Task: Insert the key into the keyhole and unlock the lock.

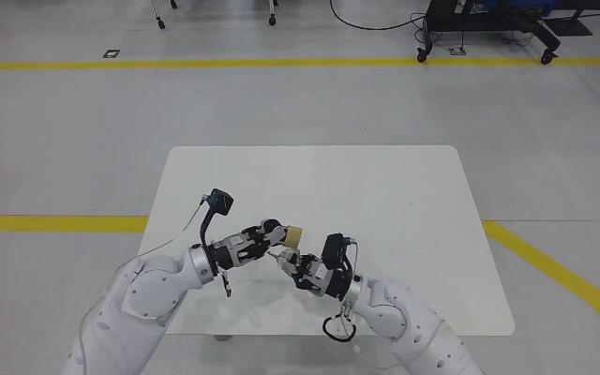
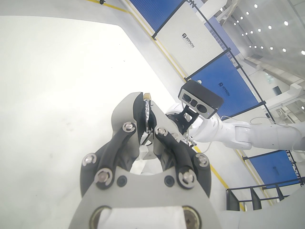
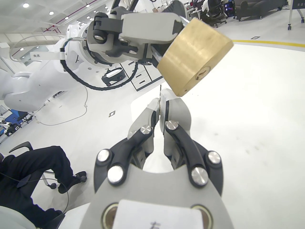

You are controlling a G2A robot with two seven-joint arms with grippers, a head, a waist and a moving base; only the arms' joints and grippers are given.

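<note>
Top camera looks down; facing wrist cameras (close) share lock (image 3: 195, 55)

the tabletop (image 1: 394, 187) is a white slab with rounded corners, standing on a pale grey floor (image 1: 94, 112). a yellow floor line (image 1: 56, 223) meets the tabletop on either side and passes under it. a few faint dark scuffs (image 3: 258, 147) mark the tabletop's surface.

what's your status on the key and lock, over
Left gripper shut on padlock, held above table. Right gripper shut on key. Key tip near padlock's edge, short of keyhole, not yet inserted.
</note>
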